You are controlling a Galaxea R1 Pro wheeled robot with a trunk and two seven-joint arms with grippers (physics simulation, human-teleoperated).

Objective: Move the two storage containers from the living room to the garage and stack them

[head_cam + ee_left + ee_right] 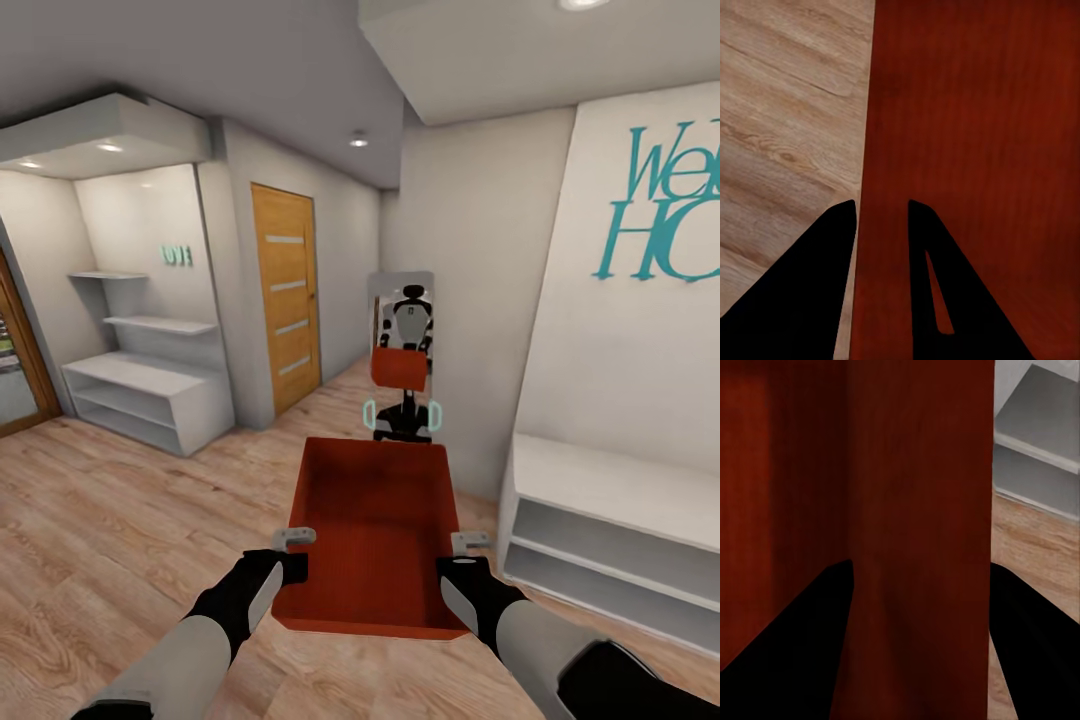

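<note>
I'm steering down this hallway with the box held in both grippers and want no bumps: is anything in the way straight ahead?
Yes. Straight ahead a standing mirror leans at the wall corner, beyond the container held between the left gripper and right gripper. The wood floor runs on past its left side, toward the wooden door. The white bench sits close on the right.

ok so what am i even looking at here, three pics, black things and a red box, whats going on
This is a simulated two-armed robot on wheels. The big picture comes from a camera on its head, looking down over both arms. It carries an orange-red open-topped rectangular box above light wood plank flooring, the left claw on one side wall and the right claw on the other. Ahead stands a tall mirror showing the robot's own reflection, with a wooden door to the left and white shelves to the right. The two small pictures come from cameras near each claw: the black wedges are claw fingers straddling a box wall.
</note>
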